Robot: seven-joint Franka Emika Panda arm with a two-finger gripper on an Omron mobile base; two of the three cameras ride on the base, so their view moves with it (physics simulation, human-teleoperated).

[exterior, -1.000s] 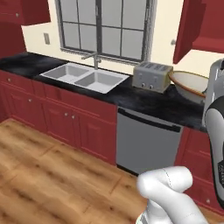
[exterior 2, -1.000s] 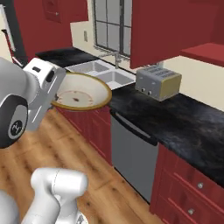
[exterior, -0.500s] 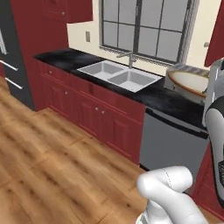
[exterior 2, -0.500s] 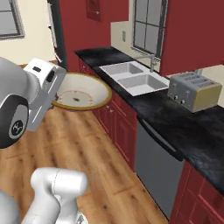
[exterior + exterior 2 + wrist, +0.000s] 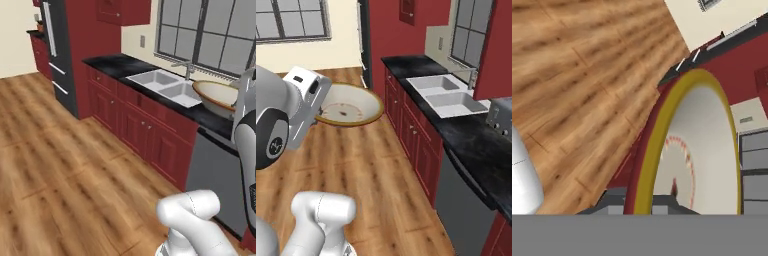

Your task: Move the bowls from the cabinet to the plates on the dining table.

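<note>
Right now the gripper [image 5: 639, 202] is pinching the rim of the cream-white bowl [image 5: 348, 105], and the bowl hangs up in the air over the wood floor [image 5: 65, 170], in front of the arm. It is held by one thin edge only, so I think it could slip out and fall if the base turns or stops too fast. The bowl sticks out to the side, so it might also bump the black counter [image 5: 466, 135] or the red base cabinets [image 5: 145, 130] if the robot drives too close. No plate or dining table is in sight, so the bowl is not near its place. The room is a kitchen with a double sink [image 5: 167, 85] on the far right, windows [image 5: 210, 32] behind it, and a tall dark fridge [image 5: 60, 55] on the far left.
</note>
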